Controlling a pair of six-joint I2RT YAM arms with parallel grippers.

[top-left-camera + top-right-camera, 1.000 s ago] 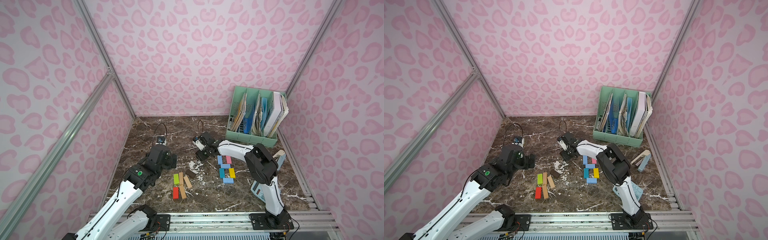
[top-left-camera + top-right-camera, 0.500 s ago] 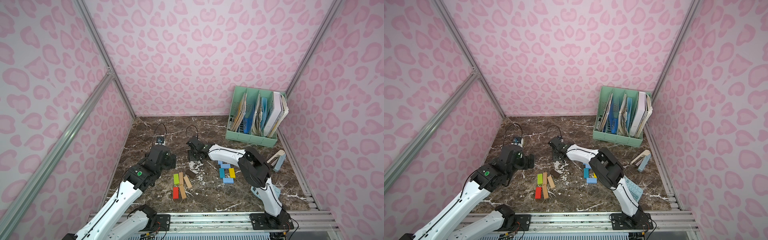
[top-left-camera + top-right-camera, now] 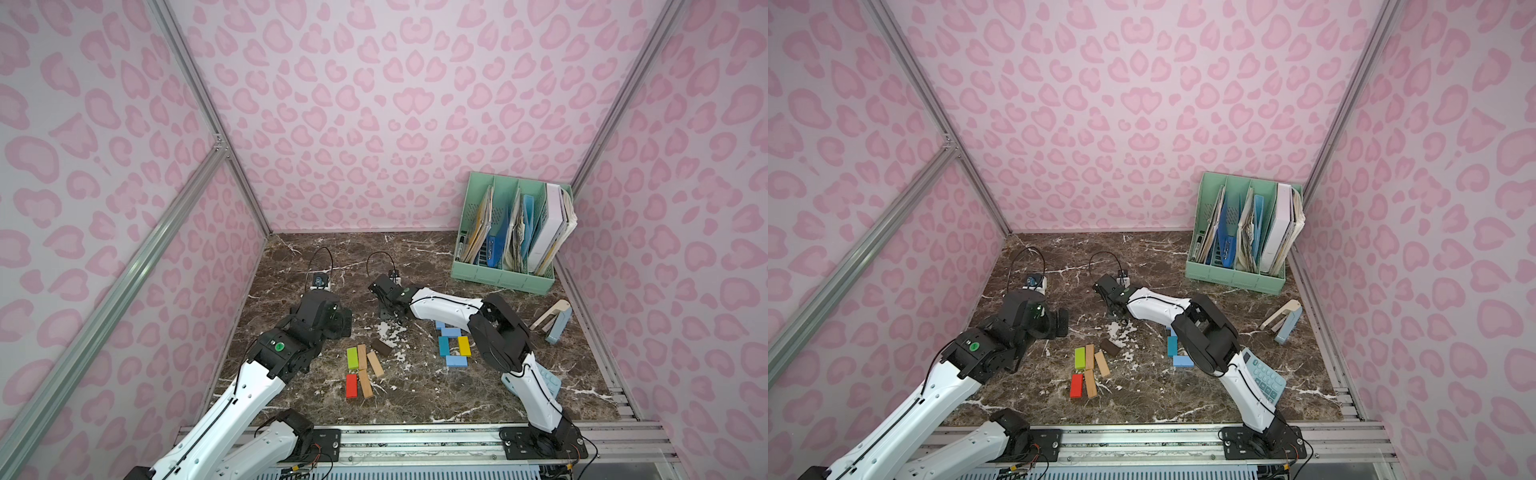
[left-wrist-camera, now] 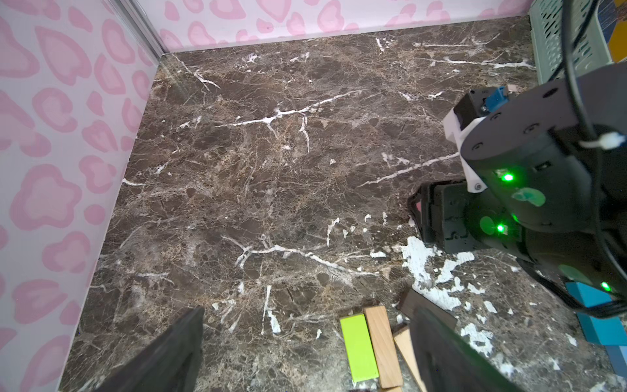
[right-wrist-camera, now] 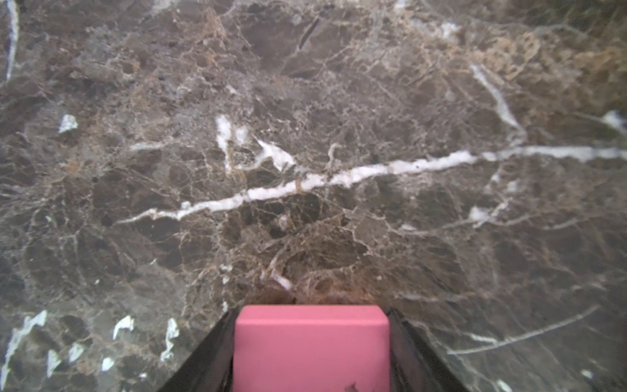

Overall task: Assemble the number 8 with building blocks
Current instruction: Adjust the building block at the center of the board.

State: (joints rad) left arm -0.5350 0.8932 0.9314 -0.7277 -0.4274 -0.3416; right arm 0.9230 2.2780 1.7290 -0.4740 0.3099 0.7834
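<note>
A pink block (image 5: 311,348) is gripped between the jaws of the right gripper (image 3: 390,312), which is held low over a bare patch of the marble table (image 3: 415,257) near the middle. The left gripper (image 4: 308,325) is spread wide with nothing in it and is placed to the left of the right one; a green block (image 3: 352,358), tan blocks (image 3: 362,356) and a red block (image 3: 351,386) are laid nearer than it and slightly right. A teal block (image 3: 444,346), a yellow block (image 3: 464,346) and light blue blocks (image 3: 456,360) are grouped to the right, nearer than the gripped block.
</note>
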